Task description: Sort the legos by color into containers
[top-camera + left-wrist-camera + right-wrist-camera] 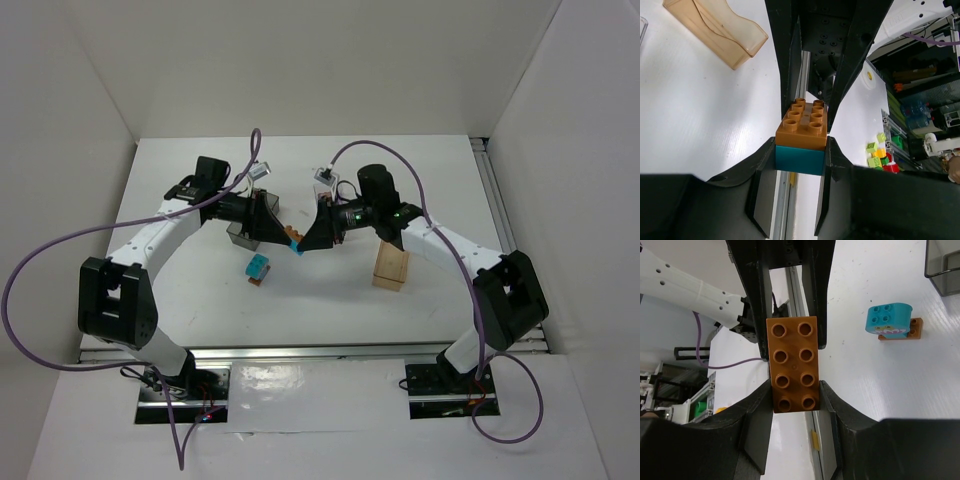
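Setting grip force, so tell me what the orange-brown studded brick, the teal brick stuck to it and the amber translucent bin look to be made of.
Orange-brown studded brick: hard moulded plastic with a smooth semi-gloss finish, shown by crisp round studs and soft highlights.
Teal brick: probably the same plastic, going by its smooth flat face.
Amber translucent bin: thin tinted plastic, glossy, with see-through walls.

Robotics laboratory test cell: a white counter (pixel 330 300) stood boxed in by plain white panels (pixel 60 90) on its left, right and far sides. Two white-and-black robot arms, the left arm (pixel 150 232) and the right arm (pixel 450 245), were bolted to metal plates (pixel 215 385) at the counter's near edge, just past an aluminium rail (pixel 300 352). Purple cables (pixel 25 270) looped above the counter. Beyond its edge, wrist cameras caught cluttered racks (pixel 920 70) and plastic bottles (pixel 914 112).
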Tool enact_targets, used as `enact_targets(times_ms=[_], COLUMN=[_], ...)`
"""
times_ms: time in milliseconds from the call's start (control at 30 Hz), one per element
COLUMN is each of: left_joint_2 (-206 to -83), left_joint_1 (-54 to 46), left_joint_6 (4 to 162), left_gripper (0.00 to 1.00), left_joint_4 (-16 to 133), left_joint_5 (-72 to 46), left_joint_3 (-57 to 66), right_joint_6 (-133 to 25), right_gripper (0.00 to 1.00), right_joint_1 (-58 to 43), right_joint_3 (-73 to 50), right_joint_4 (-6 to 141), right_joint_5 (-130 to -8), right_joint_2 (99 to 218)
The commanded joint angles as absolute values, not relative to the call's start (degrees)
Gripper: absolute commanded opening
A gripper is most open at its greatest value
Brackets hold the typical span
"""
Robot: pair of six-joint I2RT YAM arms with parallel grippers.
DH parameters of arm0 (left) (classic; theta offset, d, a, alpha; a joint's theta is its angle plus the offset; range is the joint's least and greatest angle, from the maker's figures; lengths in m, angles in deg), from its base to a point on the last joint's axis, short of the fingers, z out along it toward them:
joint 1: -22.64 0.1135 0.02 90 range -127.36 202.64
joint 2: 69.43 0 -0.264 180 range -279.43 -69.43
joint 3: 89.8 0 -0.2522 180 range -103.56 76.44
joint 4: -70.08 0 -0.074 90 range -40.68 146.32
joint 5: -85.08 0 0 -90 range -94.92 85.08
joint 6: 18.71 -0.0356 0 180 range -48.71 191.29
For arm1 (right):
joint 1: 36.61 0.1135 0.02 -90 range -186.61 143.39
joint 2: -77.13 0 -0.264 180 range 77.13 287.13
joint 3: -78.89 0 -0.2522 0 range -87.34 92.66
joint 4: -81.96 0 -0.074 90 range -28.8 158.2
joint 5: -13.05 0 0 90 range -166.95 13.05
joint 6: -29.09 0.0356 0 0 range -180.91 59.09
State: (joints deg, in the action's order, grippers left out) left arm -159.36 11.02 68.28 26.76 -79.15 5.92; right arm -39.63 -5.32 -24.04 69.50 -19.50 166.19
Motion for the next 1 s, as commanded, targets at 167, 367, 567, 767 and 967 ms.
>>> enact_targets(times_ms=[167,367,567,767,967], left_joint_2=[-158.55,-158.55,-158.55,-158.55,-158.55], left_joint_1=[10.77,10.77,10.77,10.77,10.77], left_joint_6=[66.89,66.89,66.89,66.89,66.89], left_gripper=[0.0,0.0,0.0,0.0,0.0], left_joint_4=[27.14,27.14,27.14,27.14,27.14], left_joint_5=[-81.12,-81.12,-81.12,-81.12,-81.12], left_joint_3=[4.19,4.19,4.19,4.72,4.72], right_joint_6=[-35.34,-34.19,-33.05,-32.52,-33.75], right_gripper=[0.41,0.48,0.67,0.51,0.69], right_joint_1=[-6.38,-6.38,-6.38,-6.9,-6.9], right_joint_3=[-24.06,-25.2,-25.73,-25.73,-25.73], right_joint_4=[77.51,79.89,81.12,81.91,80.24], right_joint_5=[-17.98,-16.22,-15.6,-15.6,-15.6], right_joint_2=[165.02,165.02,165.02,165.02,166.16])
